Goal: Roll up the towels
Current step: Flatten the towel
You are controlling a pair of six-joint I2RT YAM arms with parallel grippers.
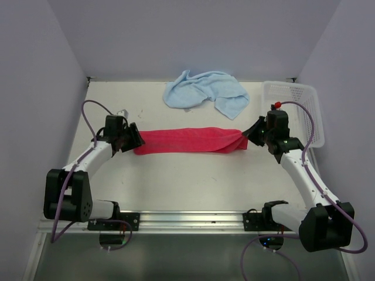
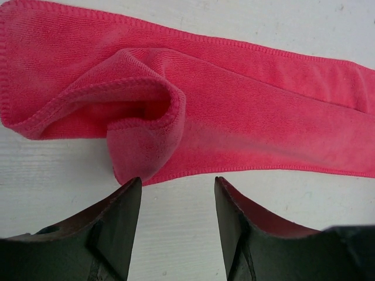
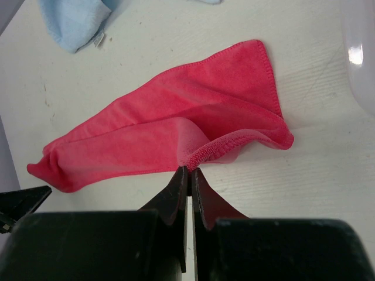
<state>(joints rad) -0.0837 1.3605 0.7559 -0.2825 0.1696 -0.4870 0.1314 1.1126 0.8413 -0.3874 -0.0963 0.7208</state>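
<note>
The red-pink towel [image 1: 187, 141] lies folded into a long strip across the middle of the table, between my two grippers. My left gripper [image 1: 133, 140] is open at its left end; in the left wrist view the towel [image 2: 234, 99] has a folded-over corner just beyond the open gripper [image 2: 178, 188], not held. My right gripper [image 1: 251, 133] is shut on the towel's right end; in the right wrist view the gripper [image 3: 189, 171] pinches the hem of the towel [image 3: 176, 129]. The light blue towel [image 1: 205, 92] lies crumpled at the back.
A white mesh basket [image 1: 296, 108] stands at the back right, just behind the right arm. Purple walls close in the table on three sides. The blue towel's corner shows in the right wrist view [image 3: 73, 20].
</note>
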